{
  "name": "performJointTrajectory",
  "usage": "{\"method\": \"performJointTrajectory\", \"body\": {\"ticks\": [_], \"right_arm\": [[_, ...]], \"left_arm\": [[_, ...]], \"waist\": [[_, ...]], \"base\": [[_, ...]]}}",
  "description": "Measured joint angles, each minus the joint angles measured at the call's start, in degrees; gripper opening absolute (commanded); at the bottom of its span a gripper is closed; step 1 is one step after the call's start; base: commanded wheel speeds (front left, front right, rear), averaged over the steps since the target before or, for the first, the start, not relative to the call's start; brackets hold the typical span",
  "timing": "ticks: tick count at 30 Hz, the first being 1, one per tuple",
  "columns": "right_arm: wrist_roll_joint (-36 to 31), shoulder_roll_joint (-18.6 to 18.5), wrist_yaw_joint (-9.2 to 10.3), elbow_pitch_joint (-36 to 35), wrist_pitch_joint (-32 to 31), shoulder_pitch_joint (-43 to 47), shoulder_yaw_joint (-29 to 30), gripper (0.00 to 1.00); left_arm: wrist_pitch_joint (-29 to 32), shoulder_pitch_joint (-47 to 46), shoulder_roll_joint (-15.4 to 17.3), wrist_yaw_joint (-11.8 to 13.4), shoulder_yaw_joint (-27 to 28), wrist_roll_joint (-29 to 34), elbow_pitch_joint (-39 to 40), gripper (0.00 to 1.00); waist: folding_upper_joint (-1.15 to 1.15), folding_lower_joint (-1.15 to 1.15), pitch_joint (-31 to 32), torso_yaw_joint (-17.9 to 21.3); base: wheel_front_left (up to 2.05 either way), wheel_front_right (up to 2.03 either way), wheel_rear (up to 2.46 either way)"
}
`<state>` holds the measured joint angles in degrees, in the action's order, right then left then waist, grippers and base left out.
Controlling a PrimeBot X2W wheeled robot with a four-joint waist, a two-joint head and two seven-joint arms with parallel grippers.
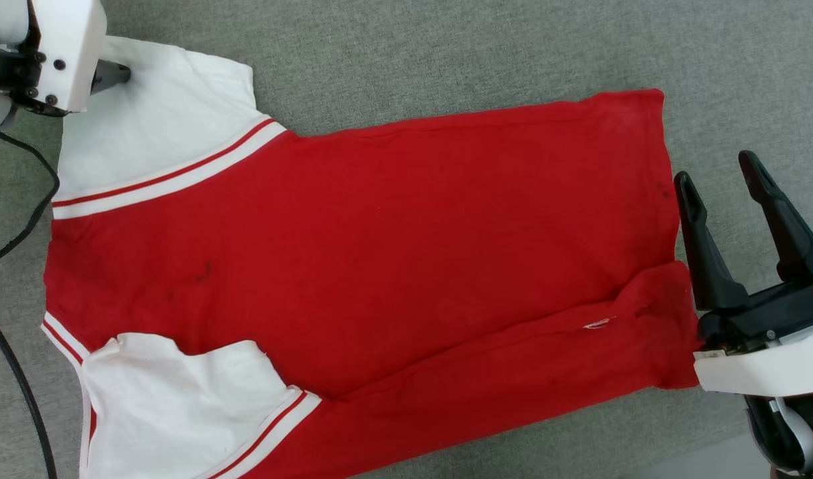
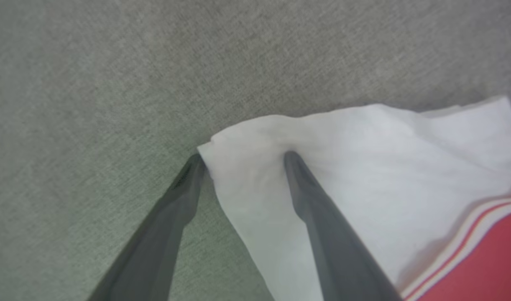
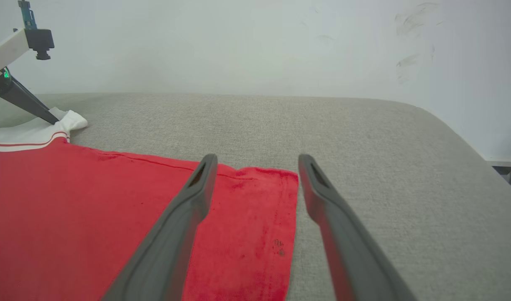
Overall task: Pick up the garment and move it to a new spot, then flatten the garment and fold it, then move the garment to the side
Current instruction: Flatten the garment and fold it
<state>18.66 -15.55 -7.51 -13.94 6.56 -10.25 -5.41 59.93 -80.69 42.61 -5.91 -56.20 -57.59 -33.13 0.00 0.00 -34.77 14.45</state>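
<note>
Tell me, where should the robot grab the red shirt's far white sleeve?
Grab the far white sleeve at its outer corner, coming in from outside the cloth. That corner sticks out past the flat T-shirt and its edge is puffed up a little. The open left end effector stands with one finger on each side of it.

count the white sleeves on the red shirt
2. The far sleeve lies at the head view's upper left, the open left tool at its corner. The near sleeve is at the lower left, lying partly over the red body of the shirt.
</note>
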Motion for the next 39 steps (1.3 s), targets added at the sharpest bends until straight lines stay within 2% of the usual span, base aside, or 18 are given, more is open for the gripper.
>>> {"method": "performJointTrajectory", "body": {"ticks": [1,2,3,8,12,14,19,26,30,33,39], "right_arm": [[0.07,-0.19,0.00,0.12,0.05,-0.05,0.08,1.00],[0.15,-0.35,0.00,0.30,0.05,-0.06,0.22,1.00],[0.21,-0.58,0.00,0.41,0.03,-0.08,0.33,1.00],[0.14,-2.67,0.00,0.33,-0.75,-2.26,1.53,1.00],[-0.49,-6.72,0.00,-0.56,-3.56,-5.83,3.20,1.00],[-0.57,-10.36,0.00,-0.81,-6.90,-7.95,3.00,1.00],[4.02,-20.16,0.00,0.04,-19.44,-14.50,-0.38,1.00],[16.28,-33.72,0.00,5.45,-43.45,-23.84,-11.23,1.00],[23.02,-36.55,0.00,9.36,-55.20,-28.82,-17.04,1.00],[25.94,-37.08,0.00,12.98,-60.90,-32.54,-19.58,1.00],[28.20,-34.59,0.00,19.47,-66.17,-37.06,-23.68,1.00]], "left_arm": [[-0.01,0.00,0.03,-0.16,-0.18,-0.07,-0.14,1.00],[-0.01,0.00,0.04,-0.34,-0.64,0.04,-0.18,0.47],[-0.02,-0.01,0.04,-0.52,-0.91,0.34,-0.20,0.00],[-1.97,0.87,-0.92,-1.11,-1.93,-0.14,-0.66,0.00],[-4.38,2.25,-2.02,-1.37,-3.39,-0.31,-0.03,0.00],[-5.76,2.73,-2.63,-1.43,-4.37,-0.75,1.52,0.00],[-8.79,2.90,-3.46,-1.49,-7.16,-2.48,6.77,0.00],[-12.17,2.41,-2.71,-1.49,-11.02,-4.50,12.51,0.00],[-13.82,1.42,-2.12,-1.49,-12.56,-5.22,14.59,0.00],[-15.05,0.54,-2.29,-1.49,-13.55,-5.63,15.88,0.00],[-16.57,-1.36,-2.48,-1.49,-14.95,-6.16,17.83,0.00]], "waist": [[0.00,0.00,0.07,0.02],[0.00,0.00,0.18,0.00],[0.00,0.00,0.33,-0.07],[0.00,0.00,1.83,-0.79],[0.00,0.00,4.04,-1.77],[0.00,0.00,5.23,-2.52],[0.00,0.00,7.77,-5.16],[0.00,0.00,9.74,-8.96],[0.00,0.00,9.69,-10.69],[0.00,0.00,9.04,-11.77],[0.00,0.00,6.78,-13.71]], "base": [[0.00,0.00,0.00],[0.00,0.00,0.00],[0.00,0.00,0.00],[0.00,0.00,0.00],[0.00,0.00,0.00],[0.00,0.00,0.00],[0.00,0.00,0.00],[0.00,0.00,0.00],[0.00,0.00,0.00],[0.00,0.00,0.00],[0.00,0.00,0.00]]}}
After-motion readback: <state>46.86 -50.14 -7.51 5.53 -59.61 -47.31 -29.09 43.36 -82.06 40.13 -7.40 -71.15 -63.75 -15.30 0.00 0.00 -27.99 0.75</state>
